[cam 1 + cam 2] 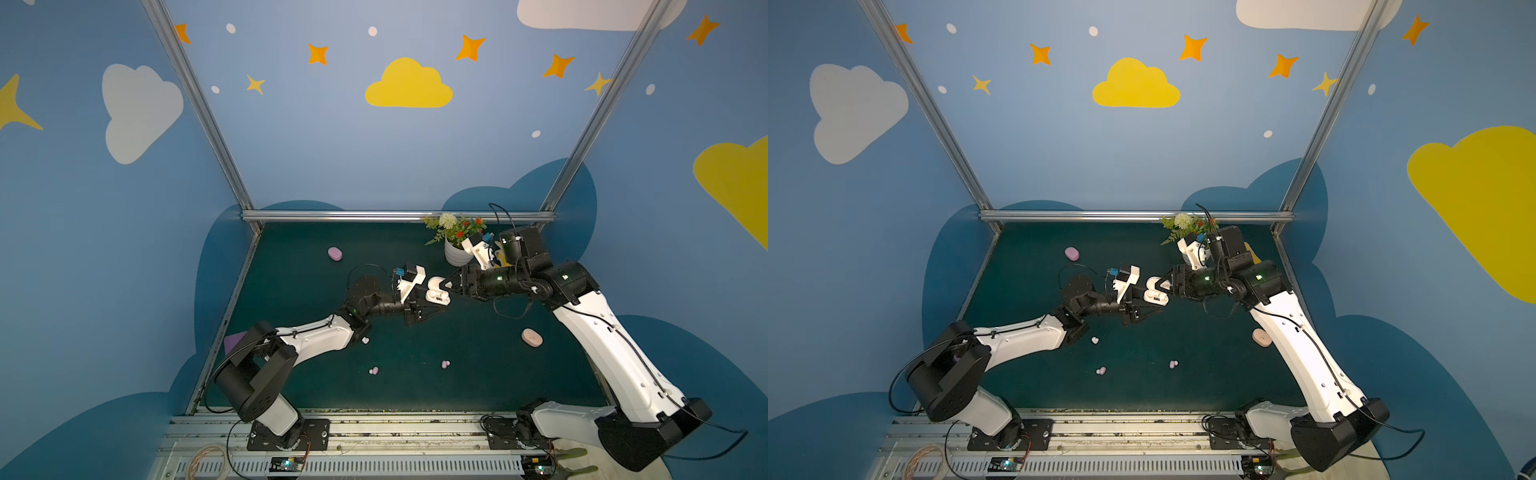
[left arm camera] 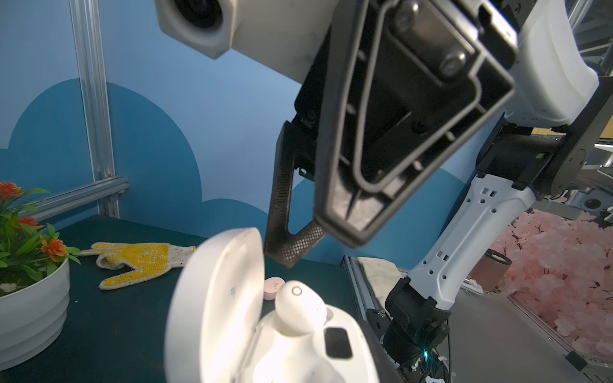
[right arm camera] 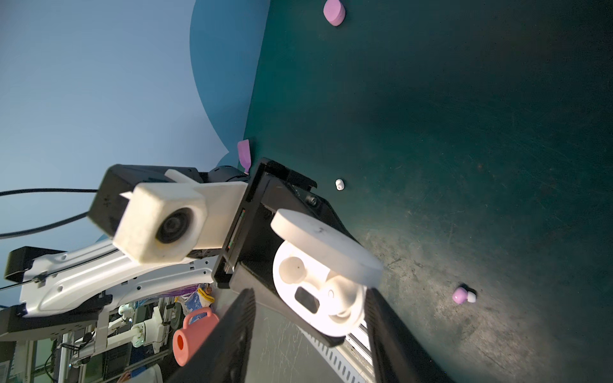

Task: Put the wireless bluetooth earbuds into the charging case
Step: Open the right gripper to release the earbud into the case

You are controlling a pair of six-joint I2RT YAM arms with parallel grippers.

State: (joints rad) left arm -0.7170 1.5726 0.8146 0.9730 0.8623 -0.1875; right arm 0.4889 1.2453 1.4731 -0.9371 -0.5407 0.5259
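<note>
Over your tabletop [image 1: 316,374], left hand [image 1: 434,305]: clamped on open white charging case [image 1: 438,295].
Right hand [image 1: 451,288]: jaws apart, empty (white earbud [image 2: 300,311] sits in case).

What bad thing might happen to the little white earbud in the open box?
1. The white earbud seems to stick up from its socket in the white charging case, so it may tip out if the left gripper, which holds the case in the air, tilts it.
2. The right gripper has open jaws on either side of the case; backing away could bump the lid or the bud.
</note>
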